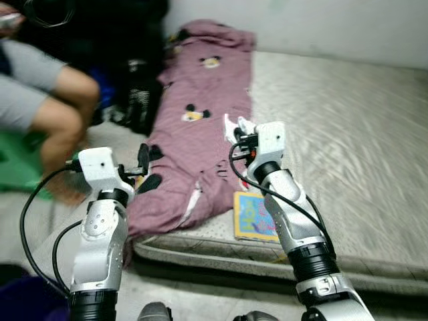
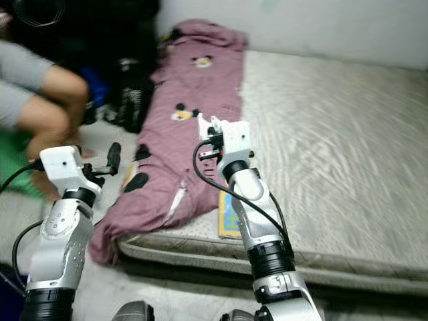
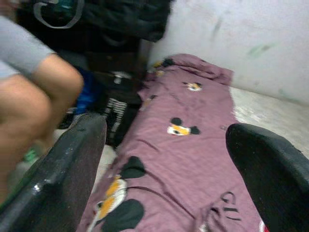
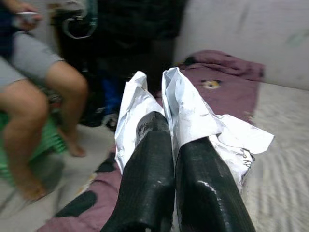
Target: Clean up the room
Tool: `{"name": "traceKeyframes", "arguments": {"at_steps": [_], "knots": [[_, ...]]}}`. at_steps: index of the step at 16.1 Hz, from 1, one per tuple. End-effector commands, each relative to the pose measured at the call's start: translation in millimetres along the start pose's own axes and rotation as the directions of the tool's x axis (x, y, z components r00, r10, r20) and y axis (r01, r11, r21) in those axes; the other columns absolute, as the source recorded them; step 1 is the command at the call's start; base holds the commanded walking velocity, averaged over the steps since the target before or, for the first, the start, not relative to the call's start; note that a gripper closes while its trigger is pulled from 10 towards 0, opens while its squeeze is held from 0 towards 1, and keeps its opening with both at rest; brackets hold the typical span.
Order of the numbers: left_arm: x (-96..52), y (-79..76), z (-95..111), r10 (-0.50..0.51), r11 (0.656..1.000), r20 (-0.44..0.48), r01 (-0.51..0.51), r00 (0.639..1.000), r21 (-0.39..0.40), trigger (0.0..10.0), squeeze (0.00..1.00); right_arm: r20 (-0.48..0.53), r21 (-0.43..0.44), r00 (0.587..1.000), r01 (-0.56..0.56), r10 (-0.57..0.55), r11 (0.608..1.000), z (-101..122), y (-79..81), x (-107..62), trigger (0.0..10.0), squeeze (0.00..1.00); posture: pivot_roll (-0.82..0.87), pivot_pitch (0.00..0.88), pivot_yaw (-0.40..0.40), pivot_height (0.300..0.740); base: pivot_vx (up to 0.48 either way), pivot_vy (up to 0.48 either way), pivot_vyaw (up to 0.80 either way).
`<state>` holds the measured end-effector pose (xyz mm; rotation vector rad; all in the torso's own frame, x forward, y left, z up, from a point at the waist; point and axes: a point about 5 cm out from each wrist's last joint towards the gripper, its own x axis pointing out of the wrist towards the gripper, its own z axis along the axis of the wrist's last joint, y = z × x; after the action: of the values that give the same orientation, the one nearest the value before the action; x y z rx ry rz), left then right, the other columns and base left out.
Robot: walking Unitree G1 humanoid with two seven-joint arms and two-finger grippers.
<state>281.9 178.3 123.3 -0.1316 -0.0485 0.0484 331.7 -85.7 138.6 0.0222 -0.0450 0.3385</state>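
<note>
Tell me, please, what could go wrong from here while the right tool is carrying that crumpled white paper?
The right tool pinches the crumpled white paper only at one fold, so it may slip out onto the purple blanket. A seated person's legs are close on the left, near the open left tool; a wide swing could hit them.

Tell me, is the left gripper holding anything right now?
No, the left gripper has its fingers spread wide apart with nothing between them, just the purple blanket beyond.
</note>
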Motion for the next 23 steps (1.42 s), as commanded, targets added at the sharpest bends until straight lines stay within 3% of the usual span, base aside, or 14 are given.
{"name": "traceKeyframes", "arguments": {"at_steps": [1,23], "knots": [[0.8,1.4,0.9,0.004,1.000,0.009,-0.004,1.000,0.014,10.0,0.00,0.022,-0.011,1.000,-0.003,0.003,1.000,6.3,-1.1,2.5,10.0,0.00,-0.05,0.000,-0.037,0.740,0.000,0.000,0.80],[5.3,2.8,0.0,0.048,0.998,0.012,-0.048,0.999,0.034,10.0,0.00,0.041,-0.030,0.999,-0.009,0.010,1.000,7.9,0.3,5.1,10.0,0.00,-0.05,0.000,-0.024,0.740,0.000,0.000,0.80]]}}
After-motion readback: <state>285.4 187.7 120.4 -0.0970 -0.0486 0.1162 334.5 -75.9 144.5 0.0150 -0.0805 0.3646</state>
